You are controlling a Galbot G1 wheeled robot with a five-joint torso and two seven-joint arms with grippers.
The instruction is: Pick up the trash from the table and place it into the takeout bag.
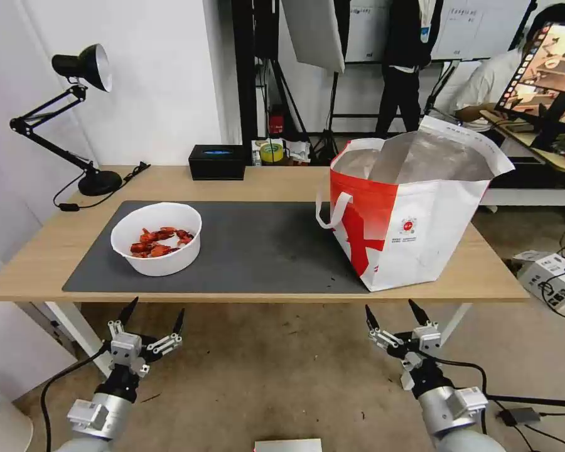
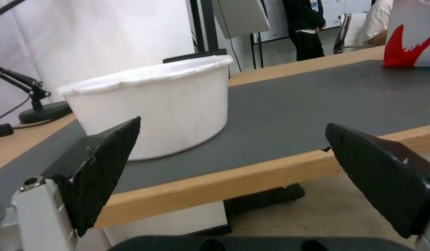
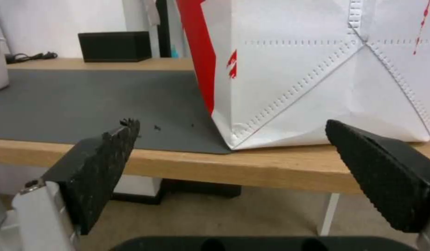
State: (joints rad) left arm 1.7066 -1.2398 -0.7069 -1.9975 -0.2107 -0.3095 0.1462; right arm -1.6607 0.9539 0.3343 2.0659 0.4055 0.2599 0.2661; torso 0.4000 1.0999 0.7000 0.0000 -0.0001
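A white round plastic bowl [image 1: 156, 238] of red crayfish shells, the trash, sits on the left part of the dark grey mat [image 1: 257, 245] on the light-wood table [image 1: 496, 276]. The red-and-white takeout bag [image 1: 414, 210] stands open on the right, its foil lining showing. My left gripper [image 1: 156, 309] hangs open below the table's front edge, in front of the bowl [image 2: 152, 104]. My right gripper [image 1: 390, 309] is open too, below the edge in front of the bag [image 3: 326, 69]. Both hold nothing.
A black desk lamp [image 1: 75, 113] stands at the back left and a black rectangular box [image 1: 218, 162] at the back middle. Small dark crumbs [image 3: 157, 127] lie on the mat near the bag. Cables and a white box [image 1: 555, 276] lie on the floor at right.
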